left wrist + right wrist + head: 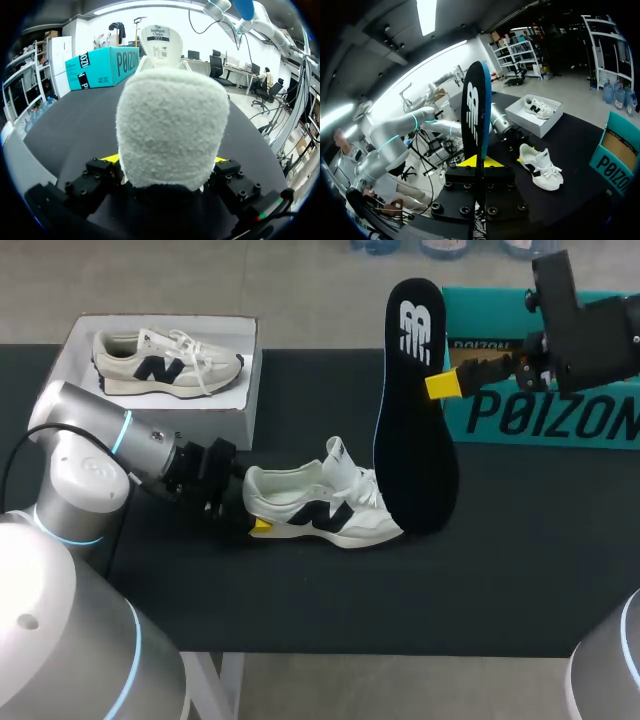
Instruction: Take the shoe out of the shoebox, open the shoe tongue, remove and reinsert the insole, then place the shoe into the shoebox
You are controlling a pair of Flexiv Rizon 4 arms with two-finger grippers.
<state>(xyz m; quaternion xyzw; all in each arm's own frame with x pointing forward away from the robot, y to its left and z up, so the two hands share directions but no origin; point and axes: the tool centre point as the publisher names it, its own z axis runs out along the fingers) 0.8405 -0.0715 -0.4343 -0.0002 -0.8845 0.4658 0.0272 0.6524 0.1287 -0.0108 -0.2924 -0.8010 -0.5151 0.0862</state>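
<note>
Step in hand, as judged: insole out, reinsertion pending.

Found the shoe (325,508) at centre frame, sole down on the counter (520,570), toe pointing right, tongue (338,453) standing up. Found the left claw (255,525) clamped on its heel; confirmed in the left wrist view, with a yellow tip against each side of the heel.

Found the insole (412,420) right of centre, held near-upright, logo end up, broad end down beside the toe of the shoe. Cannot tell whether the low end touches shoe or counter. Found the right claw (443,386) pinched onto the insole's right edge, upper part; seen edge-on between the fingers in the right wrist view.

Noted at upper left the white shoebox (250,380), holding a second shoe (165,360). Noted at upper right a teal box (560,415).

To do the step well:
- Keep the heel clamped so the shoe cannot slide.
- Lift the broad end clear, then swing it left over the collar.
- Tilt flatter and feed broad end first, under the tongue, toward the toe.
- Watch for laces or tongue catching; likely to buckle if pushed steeply.
- Release only once the logo end sits at the heel.
</note>
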